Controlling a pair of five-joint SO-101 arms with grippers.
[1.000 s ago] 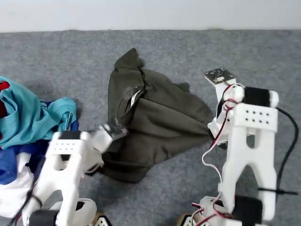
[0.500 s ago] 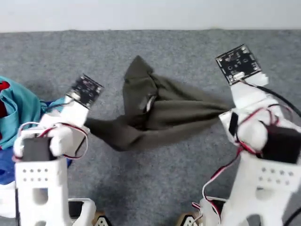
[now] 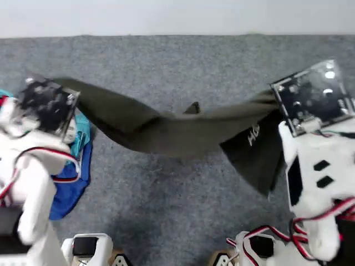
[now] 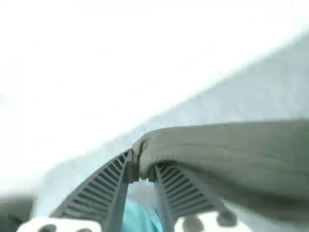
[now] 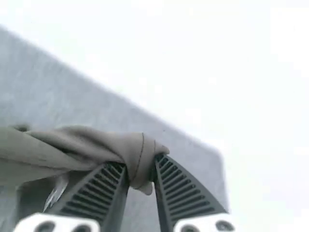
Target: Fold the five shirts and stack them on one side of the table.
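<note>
The olive shirt [image 3: 166,133] is stretched out in a long band between the two arms, held above the grey table [image 3: 183,216] and sagging a little in the middle. In the left wrist view the left gripper [image 4: 142,170] is clenched on a bunched edge of the cloth, and the ribbed fingers [image 4: 113,186] pinch a fold that bulges out just past their tips. In the right wrist view the right gripper [image 5: 141,175] is clamped the same way on the other end. There a rounded wad of fabric is squeezed between the fingers [image 5: 176,186] and the rest trails off to one side. From the high view, the left arm [image 3: 33,166] stands at the left edge and the right arm [image 3: 313,166] at the right edge, each with its wrist raised over its end of the shirt. Near the right arm a wide flap [image 3: 258,160] of the shirt hangs down, with a small pale mark on it. Whether its lower edge touches the table cannot be told. Below the left arm, at the left side of the table, lie a teal shirt [image 3: 83,136] and a blue shirt [image 3: 69,191], crumpled and touching each other, well apart from the hanging flap. A pale wall [image 3: 177,16] runs along the far edge of the table.
</note>
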